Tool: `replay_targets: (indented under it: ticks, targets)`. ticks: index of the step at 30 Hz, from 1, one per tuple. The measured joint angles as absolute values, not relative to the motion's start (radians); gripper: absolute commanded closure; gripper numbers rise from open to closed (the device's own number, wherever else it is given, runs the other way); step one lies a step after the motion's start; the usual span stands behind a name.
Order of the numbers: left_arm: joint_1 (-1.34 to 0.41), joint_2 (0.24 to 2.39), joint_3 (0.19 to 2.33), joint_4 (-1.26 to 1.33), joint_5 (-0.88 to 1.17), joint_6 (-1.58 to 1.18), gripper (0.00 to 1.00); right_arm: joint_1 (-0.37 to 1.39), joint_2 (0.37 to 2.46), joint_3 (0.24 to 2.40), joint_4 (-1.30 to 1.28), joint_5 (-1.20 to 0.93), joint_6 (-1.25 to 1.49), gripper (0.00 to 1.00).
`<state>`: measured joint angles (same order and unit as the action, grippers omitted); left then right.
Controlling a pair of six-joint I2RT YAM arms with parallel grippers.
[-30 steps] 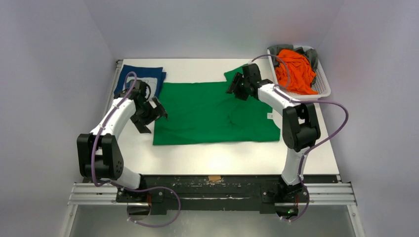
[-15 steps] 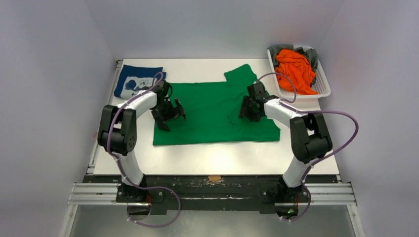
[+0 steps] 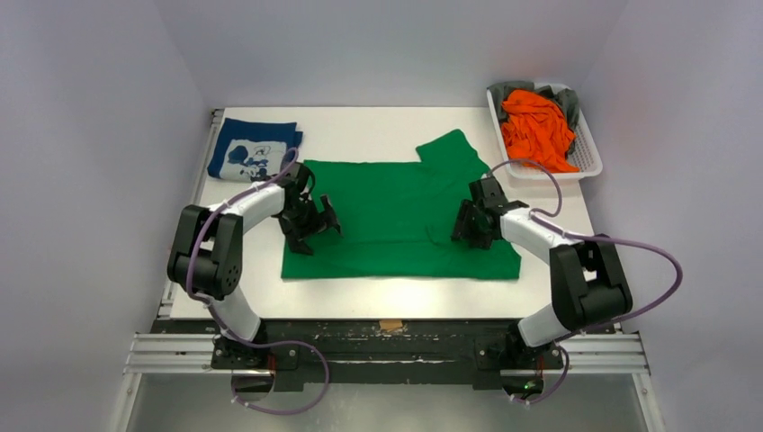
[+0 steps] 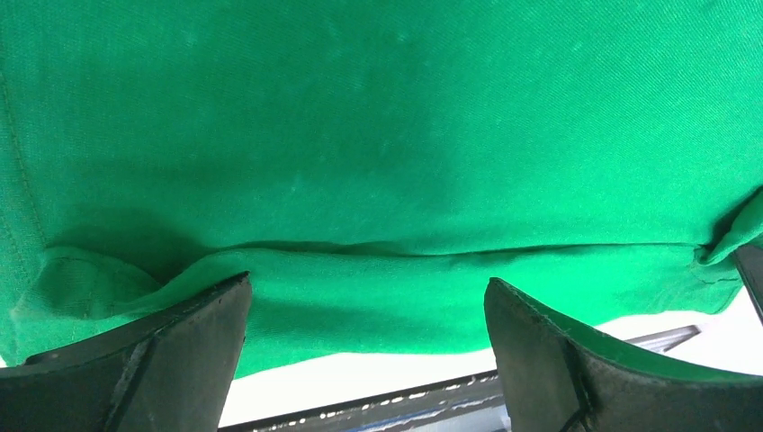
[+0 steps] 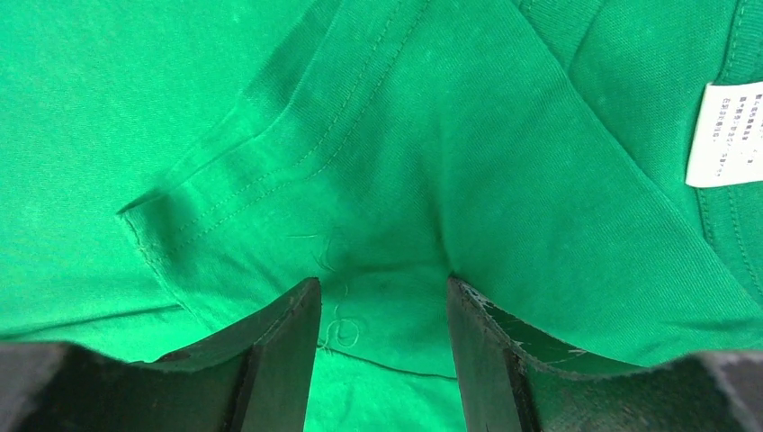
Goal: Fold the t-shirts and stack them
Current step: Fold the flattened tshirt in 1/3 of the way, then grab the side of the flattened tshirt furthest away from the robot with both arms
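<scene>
The bright green t-shirt [image 3: 396, 207] lies spread flat on the middle of the white table [image 3: 378, 121], one sleeve sticking out toward the back. My left gripper [image 3: 310, 220] is open and low on the shirt's left part, the cloth [image 4: 378, 135] wrinkled just ahead of its fingers [image 4: 180, 351]. My right gripper [image 3: 472, 227] is open on the shirt's right part, its jaws straddling a folded hem [image 5: 270, 180] near the white label [image 5: 720, 135]. The navy t-shirt with white print [image 3: 252, 151] lies folded at the back left.
A white basket [image 3: 589, 153] at the back right holds the orange t-shirt [image 3: 535, 126] and the grey one [image 3: 567, 103]. The table's near edge and the black rail [image 3: 387, 337] run just in front of the green shirt.
Both grippers have moved toward the near edge across the green shirt. The shirt has slid a little toward the near right with them.
</scene>
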<state>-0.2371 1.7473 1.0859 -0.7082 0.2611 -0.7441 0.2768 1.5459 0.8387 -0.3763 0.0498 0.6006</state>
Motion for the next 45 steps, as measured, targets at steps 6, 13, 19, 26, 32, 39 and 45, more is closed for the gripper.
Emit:
replay_targets:
  ticks: [6, 13, 19, 26, 32, 39, 45]
  targets:
    - [-0.288, 1.621, 0.932, -0.695, 0.286, -0.751, 0.00, 0.277, 1.403, 0.723, -0.476, 0.050, 0.624, 0.48]
    - [-0.336, 1.496, 0.794, -0.694, 0.317, -0.789, 0.00, 0.277, 1.280, 0.645, -0.593, 0.071, 0.661, 0.47]
    - [-0.348, 1.444, 0.746, -0.685, 0.328, -0.815, 0.00, 0.276, 1.229, 0.617, -0.675, 0.098, 0.703, 0.47]
    - [-0.360, 1.431, 0.753, -0.719, 0.300, -0.817, 0.00, 0.274, 1.151, 0.602, -0.716, 0.141, 0.725, 0.45]
    - [-0.360, 1.456, 0.918, -0.752, 0.254, -0.800, 0.00, 0.274, 1.133, 0.715, -0.710, 0.197, 0.686, 0.43]
    - [-0.328, 1.491, 1.169, -0.781, 0.181, -0.755, 0.00, 0.274, 1.216, 0.909, -0.599, 0.224, 0.626, 0.42]
    - [-0.189, 1.677, 1.344, -0.744, 0.128, -0.735, 0.00, 0.274, 1.380, 1.031, -0.517, 0.218, 0.569, 0.42]
